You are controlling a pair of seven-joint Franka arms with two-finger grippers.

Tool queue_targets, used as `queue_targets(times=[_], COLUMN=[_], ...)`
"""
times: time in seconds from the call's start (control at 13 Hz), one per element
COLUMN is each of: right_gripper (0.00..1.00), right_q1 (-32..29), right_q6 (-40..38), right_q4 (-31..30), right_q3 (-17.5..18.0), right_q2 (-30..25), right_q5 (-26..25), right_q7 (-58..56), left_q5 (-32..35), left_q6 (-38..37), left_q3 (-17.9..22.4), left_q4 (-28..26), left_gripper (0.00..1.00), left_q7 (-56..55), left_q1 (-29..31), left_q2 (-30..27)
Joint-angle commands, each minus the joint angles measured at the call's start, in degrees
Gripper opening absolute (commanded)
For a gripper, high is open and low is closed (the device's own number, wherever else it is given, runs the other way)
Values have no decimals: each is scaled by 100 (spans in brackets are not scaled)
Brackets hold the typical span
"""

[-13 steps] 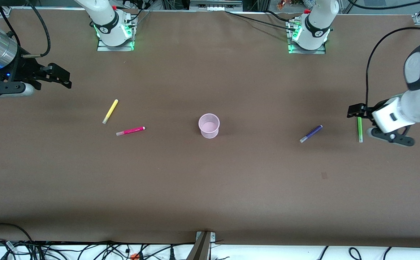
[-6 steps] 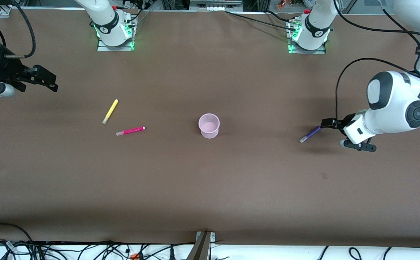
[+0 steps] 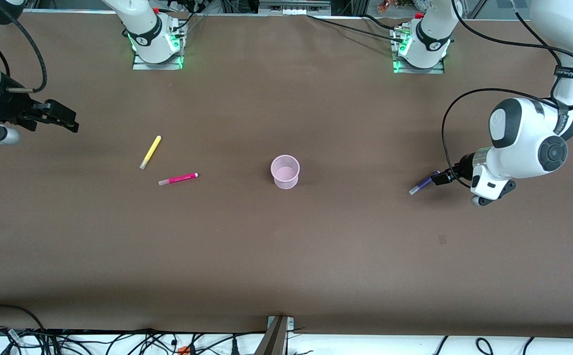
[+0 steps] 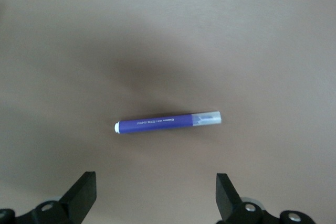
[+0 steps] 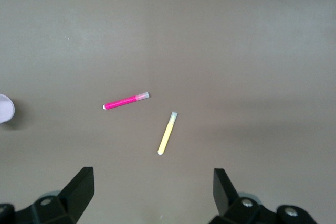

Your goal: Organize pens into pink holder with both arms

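From the front view, my left gripper (image 3: 442, 177) hung over the brown desk (image 3: 286, 246) toward the left arm's end, right at one end of the slim purple marker pen (image 3: 424, 182), which lay flat on the desk. My right gripper (image 3: 62, 118) was up over the desk's edge at the right arm's end. The small translucent pale-pink round plastic holder (image 3: 285, 171) stood upright near the middle of the desk. Between it and the right arm's end lay the slim yellow marker pen (image 3: 150, 152) and the slim magenta-pink marker pen (image 3: 178, 179), close together but not touching, the yellow one farther from the front camera.

In my left wrist view, the left gripper (image 4: 156, 195) was spread wide, its fingers (image 4: 84, 195) clear of the purple pen (image 4: 167, 122), holding nothing.

In my right wrist view, the right gripper (image 5: 152, 190) was likewise spread and empty, high above the yellow pen (image 5: 167, 133) and the magenta-pink pen (image 5: 126, 100), with a sliver of the holder (image 5: 5, 109) at the picture's edge.
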Motion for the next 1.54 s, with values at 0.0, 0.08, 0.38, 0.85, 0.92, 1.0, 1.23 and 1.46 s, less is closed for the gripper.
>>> queue_targets(times=[0.0,0.08,0.38,0.85,0.92,1.0,1.23,1.46], right_gripper=[100,100,100,98,98,98,98,97], right_q1=[51,51,60,920,956,974,983,983], right_q6=[-163,-163,-58,1144,1364,1653,2374,2903], right_q4=[-125,-231,-670,-1313,-1313,-1322,-1365,-1585], right_q3=[51,51,60,60,60,60,69,69], right_q2=[5,5,66,741,1013,1321,2077,2404], right_q5=[103,111,365,445,445,445,471,858], right_q7=[852,1133,1889,4147,4412,4563,4932,5021], left_q5=[-45,111,535,973,1148,1324,1755,1844], left_q6=[601,778,902,1665,1781,1869,2063,2063], left_q3=[-13,-4,-4,4,4,4,4,22], left_q4=[-416,-460,-443,-408,-408,-408,-399,-399], left_gripper=[100,100,100,100,100,100,100,77], left_q7=[-1974,-2827,-5090,-7649,-7922,-8177,-8872,-8953], left_q1=[-70,-123,-115,-343,-343,-343,-361,-361], left_q2=[-221,-186,95,701,789,868,1027,1036])
